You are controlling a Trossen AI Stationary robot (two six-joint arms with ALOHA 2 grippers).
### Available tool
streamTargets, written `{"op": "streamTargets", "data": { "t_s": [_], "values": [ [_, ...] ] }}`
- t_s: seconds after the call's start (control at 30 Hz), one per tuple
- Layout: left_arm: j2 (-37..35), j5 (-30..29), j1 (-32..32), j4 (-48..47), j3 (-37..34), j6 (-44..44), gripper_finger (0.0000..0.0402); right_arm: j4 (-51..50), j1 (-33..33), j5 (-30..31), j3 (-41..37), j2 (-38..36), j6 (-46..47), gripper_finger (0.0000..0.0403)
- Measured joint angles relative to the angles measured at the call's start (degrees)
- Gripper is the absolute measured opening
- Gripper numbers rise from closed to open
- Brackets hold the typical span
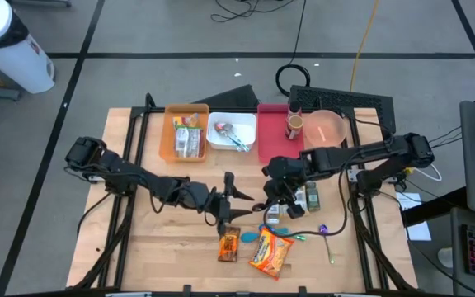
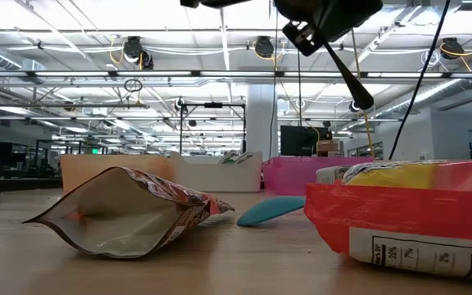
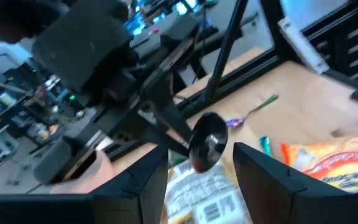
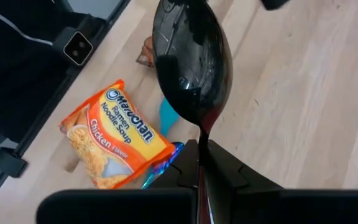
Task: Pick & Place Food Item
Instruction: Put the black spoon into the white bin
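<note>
Nearest the table's [image 1: 147,239] front edge lie a ramen packet [image 1: 270,254] and, at its nine o'clock, a brown snack pouch [image 1: 228,246]. Farther back stand orange [image 1: 184,132], white [image 1: 231,132] and pink bins [image 1: 272,132]. Mid-table, the right gripper [image 1: 272,198] pinches a black spoon [image 4: 190,59], fingers pressed together; the left gripper [image 1: 228,194], at its nine o'clock, is spread, empty.

left gripper [image 1: 236,196] fingers parted, right gripper [image 1: 268,204] clamped
</note>
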Motion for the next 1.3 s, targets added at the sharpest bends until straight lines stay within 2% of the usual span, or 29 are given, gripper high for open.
{"op": "streamTargets", "data": {
  "t_s": [0.1, 0.33, 0.67, 1.0, 1.1, 1.3],
  "values": [
    [0.0, 2.5, 0.3, 0.1, 0.0, -0.8, 0.0186, 0.4, -0.4, 0.0, -0.8, 0.0, 0.1, 0.0],
    [1.2, 4.2, 0.3, 0.3, 0.0, -1.2, 0.0186, 2.2, -0.7, 0.0, -1.1, 0.0, 0.1, 0.0],
    [1.3, 4.1, 1.0, 2.9, 0.0, 0.1, 0.0186, 3.8, -0.7, 0.0, -1.1, 0.0, 0.4, 0.0],
    [1.3, 2.6, 3.0, 2.5, 0.0, -2.4, 0.0183, 4.3, -0.7, 0.0, -1.1, 0.0, 0.5, 0.0],
    [1.3, 1.4, 3.0, 2.5, 0.0, -2.3, 0.0158, 4.3, -0.7, 0.0, -1.1, 0.0, 0.5, 0.0],
    [1.3, 1.4, 2.9, 2.5, 0.0, -2.4, 0.0071, 4.4, -0.8, 0.2, -1.1, 0.0, 0.5, 0.0]
  ]
}}
